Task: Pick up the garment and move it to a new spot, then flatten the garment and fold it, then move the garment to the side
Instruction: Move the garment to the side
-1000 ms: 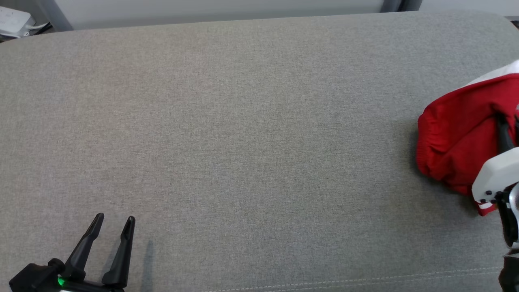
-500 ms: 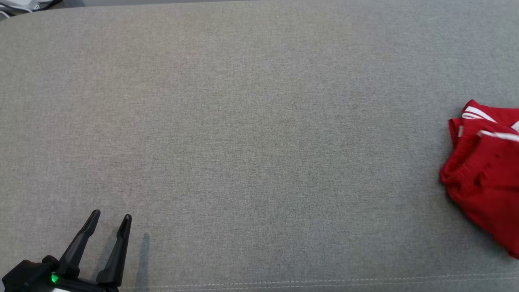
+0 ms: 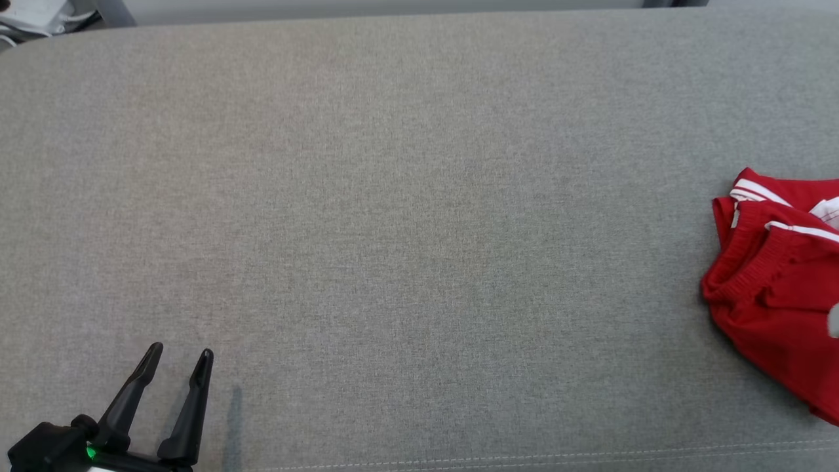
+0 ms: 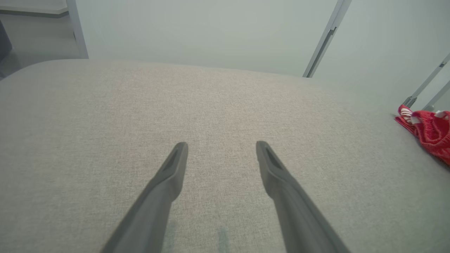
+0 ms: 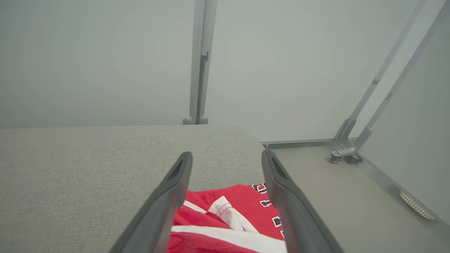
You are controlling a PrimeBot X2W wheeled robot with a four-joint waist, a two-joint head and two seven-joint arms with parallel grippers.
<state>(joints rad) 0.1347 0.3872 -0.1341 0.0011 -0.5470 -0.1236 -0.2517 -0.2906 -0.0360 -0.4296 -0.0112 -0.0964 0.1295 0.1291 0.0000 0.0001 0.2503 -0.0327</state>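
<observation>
The garment (image 3: 773,301) is red with white stripes and lies crumpled on the grey cushioned surface (image 3: 419,229), cut off by the right edge of the head view. It also appears far right in the left wrist view (image 4: 432,131). My right gripper (image 5: 226,154) hovers well above the garment (image 5: 225,218), open, with nothing between its fingers; black lettering shows on the cloth below. My left gripper (image 3: 182,349) sits at the lower left near the front seam, open and empty, far from the garment. In its own wrist view the left gripper (image 4: 221,144) points over bare cushion.
The cushion ends just right of the garment, with a lower grey floor (image 5: 344,196) and slanted metal frame legs (image 5: 351,140) beyond. A pale wall and upright post (image 5: 198,63) stand behind. A white device (image 3: 26,10) sits past the back left corner.
The right gripper, shut on the raised garment a second ago, has opened and left the head view. The garment now lies lower and flatter on the cushion. The head camera shifted slightly.
</observation>
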